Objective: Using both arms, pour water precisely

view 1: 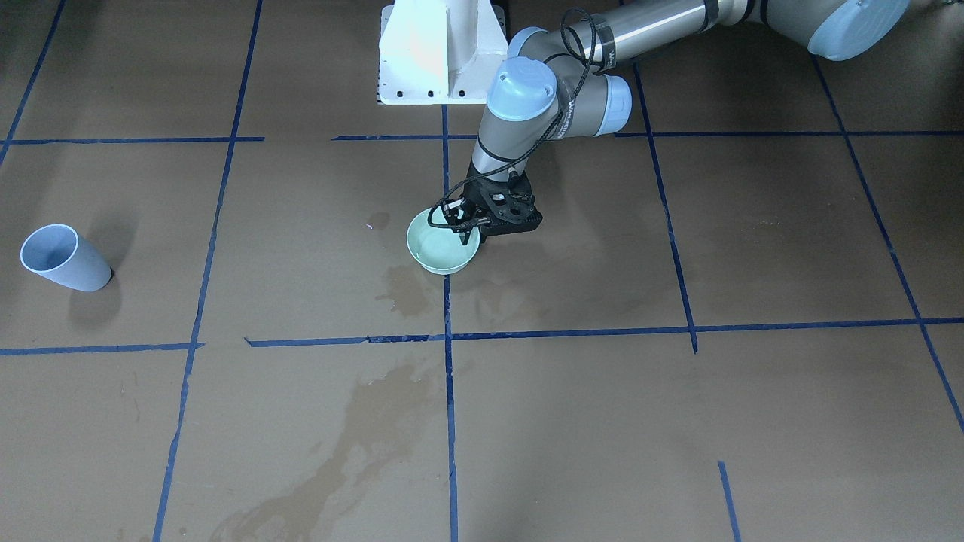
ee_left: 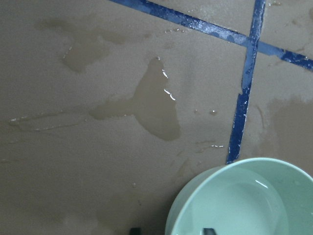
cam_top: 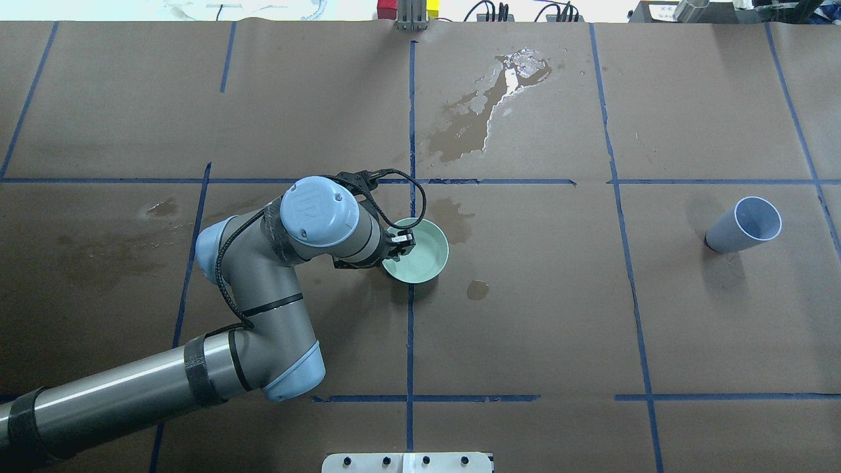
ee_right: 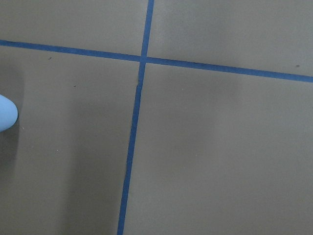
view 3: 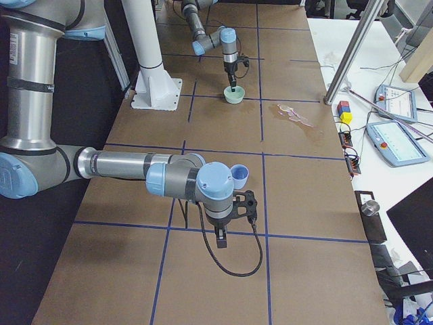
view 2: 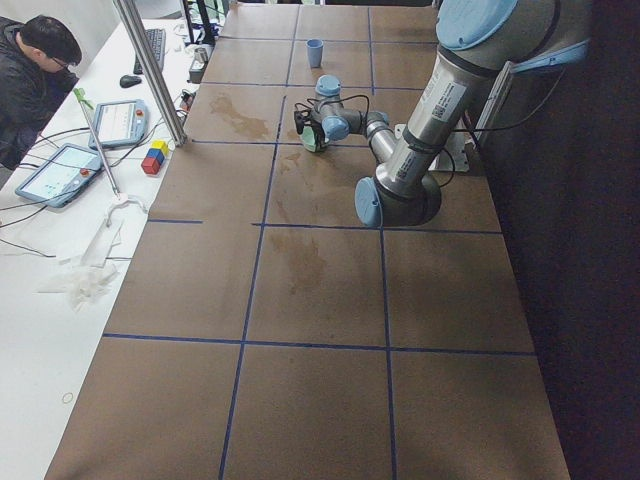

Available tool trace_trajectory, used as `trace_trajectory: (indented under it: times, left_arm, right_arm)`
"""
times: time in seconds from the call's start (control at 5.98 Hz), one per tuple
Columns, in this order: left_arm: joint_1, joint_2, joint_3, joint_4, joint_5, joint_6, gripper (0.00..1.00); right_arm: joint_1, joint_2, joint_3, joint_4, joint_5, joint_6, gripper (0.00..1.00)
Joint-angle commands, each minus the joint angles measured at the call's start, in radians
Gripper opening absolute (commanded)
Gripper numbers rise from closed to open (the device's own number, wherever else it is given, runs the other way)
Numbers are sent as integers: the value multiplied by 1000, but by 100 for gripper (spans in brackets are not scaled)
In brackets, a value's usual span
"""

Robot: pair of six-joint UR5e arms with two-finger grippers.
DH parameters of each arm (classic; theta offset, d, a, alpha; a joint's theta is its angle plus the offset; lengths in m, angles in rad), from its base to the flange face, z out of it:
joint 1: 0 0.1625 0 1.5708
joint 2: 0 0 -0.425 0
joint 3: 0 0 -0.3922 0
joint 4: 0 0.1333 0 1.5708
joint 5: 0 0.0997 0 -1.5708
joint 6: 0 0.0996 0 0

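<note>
A pale green bowl [cam_top: 420, 253] sits on the brown paper near the table's middle, with clear water [ee_left: 239, 208] in it. My left gripper [cam_top: 401, 241] is at the bowl's near rim, one finger inside and one outside, closing on the rim; it also shows in the front view [view 1: 468, 229]. A light blue cup [cam_top: 746, 225] stands far off on my right side. My right gripper [view 3: 220, 235] shows only in the right side view, just in front of the cup [view 3: 238, 176]; it is open. Its wrist view shows only the cup's edge [ee_right: 6, 113].
Spilled water has left a puddle [cam_top: 483, 118] at the far side and wet patches [ee_left: 154, 105] around the bowl. The white pedestal [view 1: 440, 53] stands at my base. An operator [view 2: 35, 70], tablets and coloured blocks [view 2: 153, 157] are at a side bench.
</note>
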Motion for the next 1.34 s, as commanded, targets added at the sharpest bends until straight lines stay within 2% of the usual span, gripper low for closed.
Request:
trace_trajectory:
  times: [0.0,0.33,0.5,0.67,0.84,1.17]
  left_arm:
    - [-1,2,-8,3,0,1,0]
    - [-49,11,-53,12,-6,2,0]
    - [-102,19,-116,94,-56,4,0]
    - [-156,92,-205,117,-116,69,0]
    - [-232,168,-286,163,-171,204,0]
    - [-396,284,-305,168,-308,474,0]
  right_arm:
    - [0,0,-1,0,0,0,100]
    - [0,-2,-1,0,0,-1,100]
    - [0,-3,-6,2,0,-3,100]
    - [0,-3,-12,3,0,-3,100]
    - [0,-3,-14,3,-1,-4,100]
    - [0,-3,-14,5,-2,-3,100]
